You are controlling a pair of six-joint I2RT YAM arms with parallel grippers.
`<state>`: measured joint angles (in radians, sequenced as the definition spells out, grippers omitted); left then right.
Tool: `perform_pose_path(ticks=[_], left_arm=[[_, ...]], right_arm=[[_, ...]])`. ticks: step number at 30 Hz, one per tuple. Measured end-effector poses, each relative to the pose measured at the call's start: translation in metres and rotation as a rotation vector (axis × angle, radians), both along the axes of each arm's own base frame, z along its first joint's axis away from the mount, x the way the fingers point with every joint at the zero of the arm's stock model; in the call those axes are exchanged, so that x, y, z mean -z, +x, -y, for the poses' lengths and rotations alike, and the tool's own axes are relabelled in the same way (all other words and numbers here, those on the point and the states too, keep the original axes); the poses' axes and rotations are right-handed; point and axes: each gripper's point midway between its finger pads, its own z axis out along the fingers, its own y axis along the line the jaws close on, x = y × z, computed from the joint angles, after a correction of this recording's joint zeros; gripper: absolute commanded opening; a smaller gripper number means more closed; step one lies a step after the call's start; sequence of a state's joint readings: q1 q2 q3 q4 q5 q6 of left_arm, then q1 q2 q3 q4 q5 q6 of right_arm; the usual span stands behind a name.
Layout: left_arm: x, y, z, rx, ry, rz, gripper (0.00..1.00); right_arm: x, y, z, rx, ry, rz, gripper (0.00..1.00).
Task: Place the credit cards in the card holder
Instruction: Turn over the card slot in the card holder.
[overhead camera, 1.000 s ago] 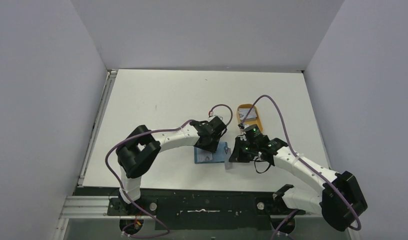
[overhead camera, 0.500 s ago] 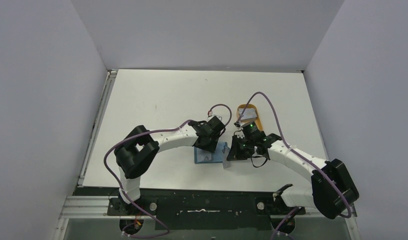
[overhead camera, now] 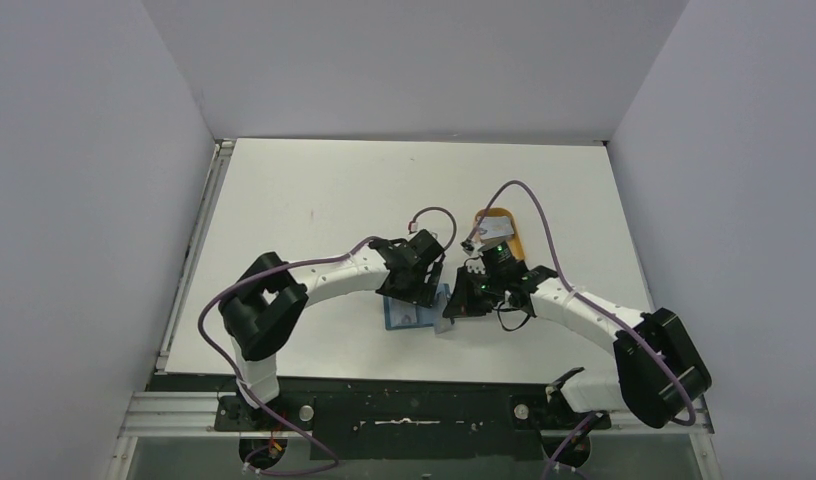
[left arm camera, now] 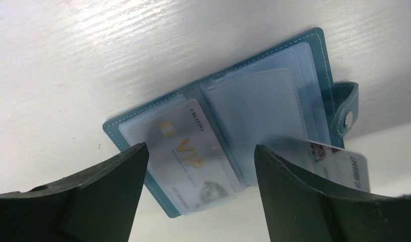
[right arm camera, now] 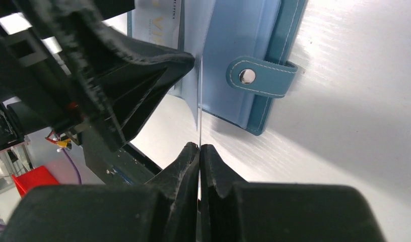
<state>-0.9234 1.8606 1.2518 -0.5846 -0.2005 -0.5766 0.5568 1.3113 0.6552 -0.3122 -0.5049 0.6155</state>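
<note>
Your wallet (left arm camera: 314, 60) lies open and flat on the white table (overhead camera: 314, 200), just ahead of the two arms and between them. Its clear sleeves face up and its snap tab (left arm camera: 347, 108) sticks out unfastened on one side. One sleeve already holds a pale VIP card (left arm camera: 186, 156) with gold lettering.

Your left gripper (left arm camera: 199, 148) sits over the open wallet with its jaws spread wide, gripping nothing. The VIP card shows in the gap between them. From the right wrist view, one of its fingers (right arm camera: 133, 65) reaches the edge of a clear sleeve, but you cannot tell whether it presses on it.

Your right gripper (right arm camera: 199, 148) has its jaws pinched tight on a thin card (left arm camera: 349, 169), held edge-on at the tab side of the wallet. The card's far end overlaps a raised clear sleeve (left arm camera: 254, 116). You cannot tell whether it is inside the pocket or only against it.

Beyond the right gripper stands an orange tray (overhead camera: 512, 238), close to the wallet but not touching it. A pale flat piece (overhead camera: 493, 230) lies in it, too small to tell whether it is a card.
</note>
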Motion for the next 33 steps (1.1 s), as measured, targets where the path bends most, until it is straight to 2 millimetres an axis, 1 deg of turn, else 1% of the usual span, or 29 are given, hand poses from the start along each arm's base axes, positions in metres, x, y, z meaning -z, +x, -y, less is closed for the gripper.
perform_pose_path(ticks=[6,11,15,19,23,30,33], left_arm=[[-0.022,-0.002,-0.001,-0.012,-0.041,0.007,0.83],[-0.042,-0.002,-0.001,-0.023,-0.094,0.024,0.84],[-0.052,-0.006,-0.008,-0.047,-0.131,0.026,0.85],[-0.054,-0.012,-0.022,-0.089,-0.160,0.012,0.84],[-0.050,-0.014,-0.034,-0.135,-0.192,-0.012,0.84],[-0.035,-0.014,-0.045,-0.205,-0.228,-0.059,0.84],[-0.035,-0.012,-0.046,-0.218,-0.240,-0.065,0.80]], right_arm=[[0.002,0.000,-0.005,-0.007,0.009,-0.006,0.00],[0.003,-0.005,-0.010,-0.023,0.011,-0.013,0.00],[0.006,-0.009,-0.015,-0.038,0.008,-0.024,0.00],[0.008,-0.012,-0.023,-0.056,0.003,-0.030,0.00],[0.005,-0.009,-0.035,-0.071,0.009,-0.024,0.00],[0.008,-0.005,-0.051,-0.087,0.008,-0.023,0.00],[0.011,-0.004,-0.053,-0.084,0.003,-0.031,0.00]])
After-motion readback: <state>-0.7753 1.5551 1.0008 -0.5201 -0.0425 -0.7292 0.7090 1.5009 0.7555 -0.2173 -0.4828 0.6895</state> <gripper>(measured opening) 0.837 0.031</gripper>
